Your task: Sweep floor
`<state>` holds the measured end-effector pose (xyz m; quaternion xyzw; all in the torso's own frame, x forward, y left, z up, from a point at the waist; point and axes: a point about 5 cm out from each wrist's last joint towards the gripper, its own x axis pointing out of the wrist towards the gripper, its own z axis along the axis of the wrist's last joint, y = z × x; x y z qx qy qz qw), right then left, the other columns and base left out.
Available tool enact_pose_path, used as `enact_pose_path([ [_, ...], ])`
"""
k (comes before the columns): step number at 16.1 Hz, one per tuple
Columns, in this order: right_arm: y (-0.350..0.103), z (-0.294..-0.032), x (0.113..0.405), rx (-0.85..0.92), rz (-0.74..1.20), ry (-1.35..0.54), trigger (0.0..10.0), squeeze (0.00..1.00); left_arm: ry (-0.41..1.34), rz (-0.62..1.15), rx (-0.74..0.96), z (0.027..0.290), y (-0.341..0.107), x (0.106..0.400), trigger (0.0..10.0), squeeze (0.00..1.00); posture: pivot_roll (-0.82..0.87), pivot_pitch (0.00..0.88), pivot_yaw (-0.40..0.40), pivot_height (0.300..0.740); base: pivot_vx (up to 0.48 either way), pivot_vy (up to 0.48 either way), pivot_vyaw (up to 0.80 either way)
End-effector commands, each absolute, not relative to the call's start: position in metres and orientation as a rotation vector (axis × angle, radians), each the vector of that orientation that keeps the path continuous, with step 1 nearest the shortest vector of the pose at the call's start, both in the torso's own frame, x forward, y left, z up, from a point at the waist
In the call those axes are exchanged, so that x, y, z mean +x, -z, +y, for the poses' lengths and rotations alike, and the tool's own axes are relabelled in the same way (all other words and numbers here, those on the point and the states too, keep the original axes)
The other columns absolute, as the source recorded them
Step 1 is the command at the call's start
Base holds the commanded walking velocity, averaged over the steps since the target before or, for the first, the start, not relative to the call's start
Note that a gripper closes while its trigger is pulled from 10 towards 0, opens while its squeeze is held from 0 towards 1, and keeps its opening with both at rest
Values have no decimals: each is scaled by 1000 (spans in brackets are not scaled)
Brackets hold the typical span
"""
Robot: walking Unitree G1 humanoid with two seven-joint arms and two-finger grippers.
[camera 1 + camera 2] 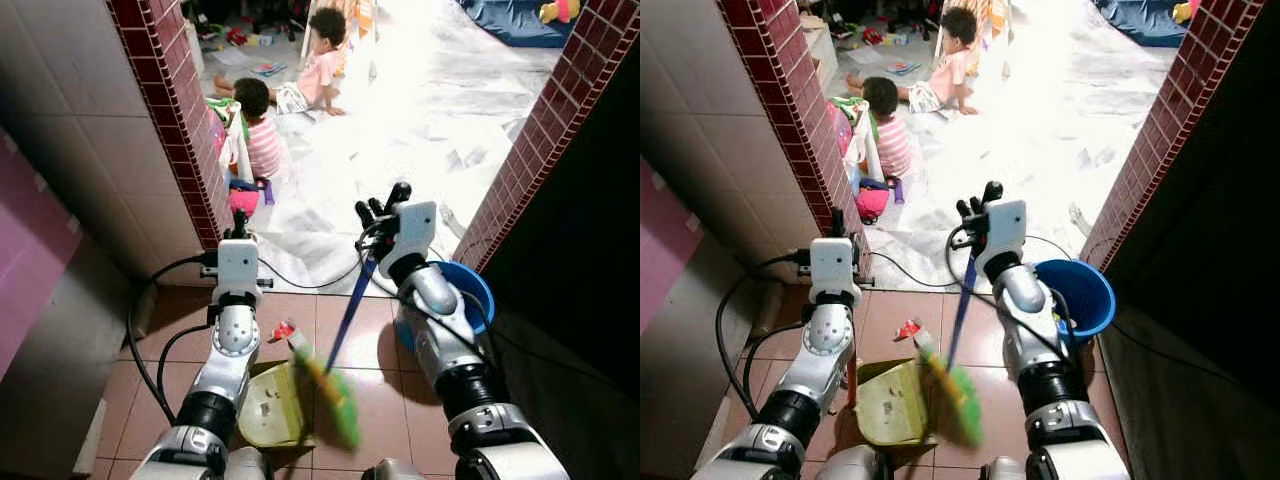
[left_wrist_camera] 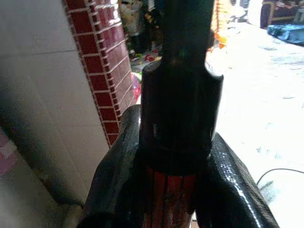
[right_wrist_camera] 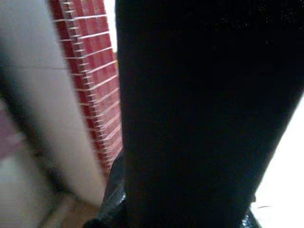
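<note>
Now | right hand (image 1: pixel 380 212) grips 1 broom (image 1: pixel 345 325) | left hand (image 1: pixel 238 228) grips 1 dustpan (image 1: pixel 268 405)

Silver jointed arms (image 1: pixel 228 350), white wrist blocks, black cables, black-fingered pincers

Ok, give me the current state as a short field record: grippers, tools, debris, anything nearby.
right gripper: shut on blue broom handle
broom head: green, blurred, over the dustpan's edge
left gripper: shut on a red-and-black handle
dustpan: yellow-green, on floor tiles
debris: small red scrap beyond dustpan
bucket: blue, right side
people: two, sitting beyond the doorway
</note>
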<state>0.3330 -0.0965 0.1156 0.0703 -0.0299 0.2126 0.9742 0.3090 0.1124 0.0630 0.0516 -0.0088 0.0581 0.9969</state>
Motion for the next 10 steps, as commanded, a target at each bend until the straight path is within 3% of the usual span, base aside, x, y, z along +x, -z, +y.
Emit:
enact_pose_path([
  [1, -134, -88, 337, 206, -99, -510, 10000, 0, -126, -9, 60, 111, -62, 310, 10000, 0, -45, 0, 18, 740, 0, 0, 0],
  [5, -158, -89, 342, 284, -137, -581, 10000, 0, -130, 14, 33, 110, -57, 310, 10000, 0, -47, 0, 17, 740, 0, 0, 0],
  [10, -200, -105, 352, 87, -323, -538, 10000, 0, -96, 64, -14, 108, -50, 309, 10000, 0, -48, 0, 16, 740, 0, 0, 0],
])
